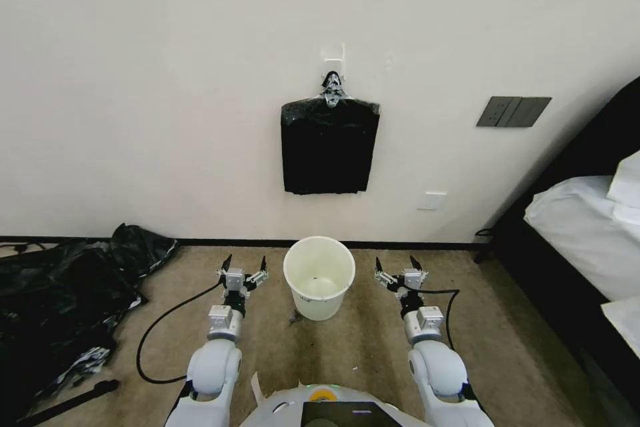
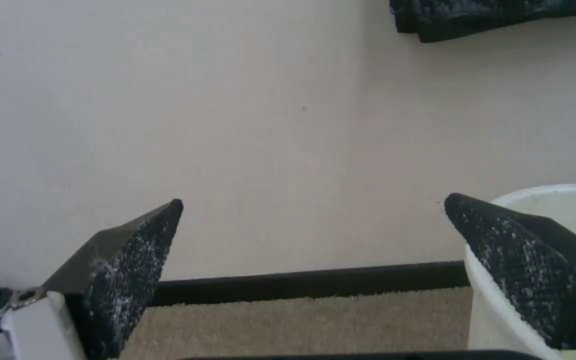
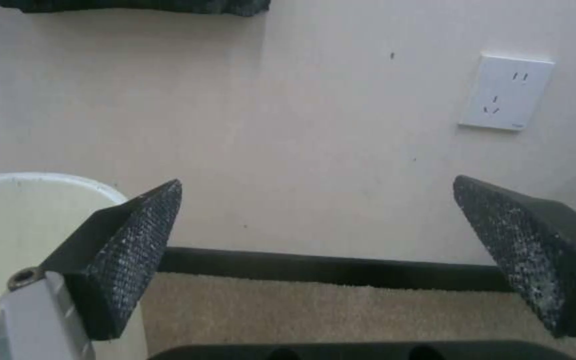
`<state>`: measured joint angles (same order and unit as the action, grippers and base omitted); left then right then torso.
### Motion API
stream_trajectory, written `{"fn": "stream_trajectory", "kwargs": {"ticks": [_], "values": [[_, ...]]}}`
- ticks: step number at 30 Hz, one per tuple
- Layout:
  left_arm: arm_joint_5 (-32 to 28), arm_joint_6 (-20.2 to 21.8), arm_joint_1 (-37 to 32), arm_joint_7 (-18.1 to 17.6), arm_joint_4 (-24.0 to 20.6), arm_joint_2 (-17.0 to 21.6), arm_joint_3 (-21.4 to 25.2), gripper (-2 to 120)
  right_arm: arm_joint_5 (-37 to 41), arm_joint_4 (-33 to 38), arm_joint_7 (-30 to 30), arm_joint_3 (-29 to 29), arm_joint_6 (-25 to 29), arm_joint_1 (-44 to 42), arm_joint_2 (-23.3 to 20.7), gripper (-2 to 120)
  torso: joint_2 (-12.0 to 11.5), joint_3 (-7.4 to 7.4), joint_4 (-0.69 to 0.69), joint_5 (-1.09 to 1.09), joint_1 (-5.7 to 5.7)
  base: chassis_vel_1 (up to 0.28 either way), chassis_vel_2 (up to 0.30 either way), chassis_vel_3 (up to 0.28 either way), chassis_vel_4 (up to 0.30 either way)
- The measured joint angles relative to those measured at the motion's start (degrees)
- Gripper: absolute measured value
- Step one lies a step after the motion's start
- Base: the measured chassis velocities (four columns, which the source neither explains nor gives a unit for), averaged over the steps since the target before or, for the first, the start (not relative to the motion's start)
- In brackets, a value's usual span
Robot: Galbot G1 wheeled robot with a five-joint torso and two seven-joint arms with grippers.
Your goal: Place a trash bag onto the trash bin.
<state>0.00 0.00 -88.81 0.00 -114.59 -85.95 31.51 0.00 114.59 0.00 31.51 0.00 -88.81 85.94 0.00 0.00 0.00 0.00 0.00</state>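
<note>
One trash bag (image 1: 329, 145), one trash bin (image 1: 319, 276)

Head camera looks forward and down from high, taking in the wall (image 1: 167, 80), carpet and trash bin (image 1: 319, 277) from well back; both wrist cameras sit low, close to the floor, facing the far wall between spread jaws; each catches the bin's rim (image 2: 555, 190) (image 3: 41, 177), baseboard (image 2: 315, 282) (image 3: 328, 267) and carpet.

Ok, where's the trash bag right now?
In the head view the trash bag hangs from a wall hook, straight above the trash bin on the carpet.
</note>
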Motion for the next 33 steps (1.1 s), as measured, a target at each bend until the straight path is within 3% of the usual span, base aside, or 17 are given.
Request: {"fn": "stream_trajectory", "kwargs": {"ticks": [33], "values": [[0.0,0.0,0.0,0.0,0.0,0.0,0.0,100,0.0,0.0,0.0,0.0,0.0,0.0,0.0,100,0.0,0.00,0.00,0.00,0.00,0.000,0.000,0.000,0.000]]}}
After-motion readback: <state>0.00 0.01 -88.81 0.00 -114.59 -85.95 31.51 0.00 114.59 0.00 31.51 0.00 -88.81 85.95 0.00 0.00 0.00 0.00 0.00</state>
